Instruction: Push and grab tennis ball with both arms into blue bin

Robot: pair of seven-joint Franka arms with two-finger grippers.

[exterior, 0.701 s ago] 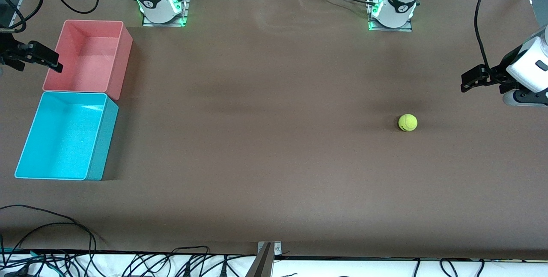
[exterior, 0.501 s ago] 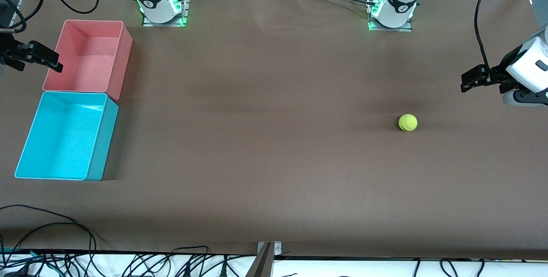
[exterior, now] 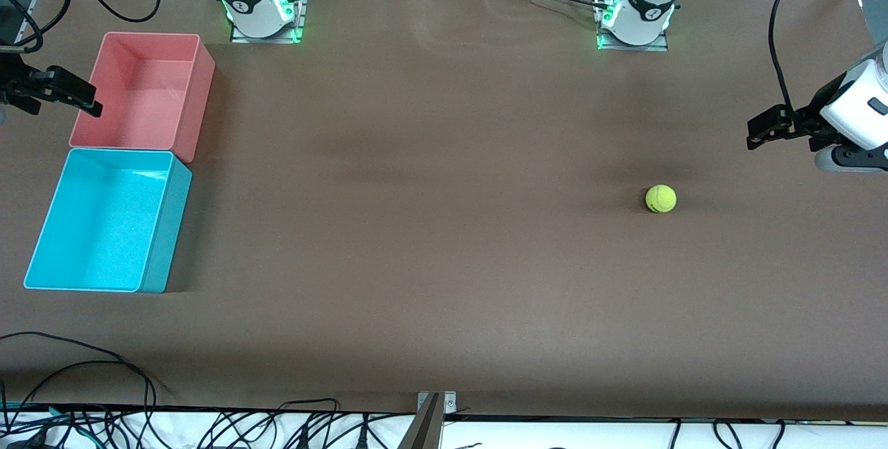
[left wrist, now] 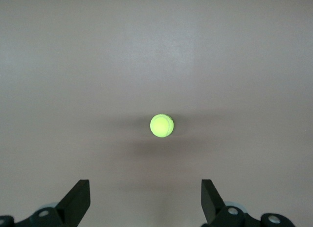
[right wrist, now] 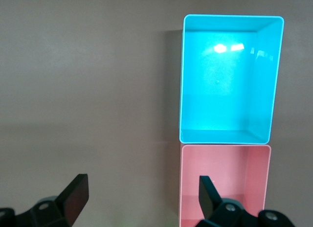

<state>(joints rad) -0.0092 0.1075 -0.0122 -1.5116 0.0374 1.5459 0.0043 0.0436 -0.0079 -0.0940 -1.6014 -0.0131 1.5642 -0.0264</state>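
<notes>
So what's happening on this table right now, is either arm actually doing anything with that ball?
Not yet. The tennis ball sits untouched on the brown table, toward the left arm's end. The left hand hangs open at that end of the table, apart from the ball and looking down at it. The right hand hangs open by the pink bin. The blue bin, touching the pink one and nearer the front camera, holds nothing. Both arms are waiting.
</notes>
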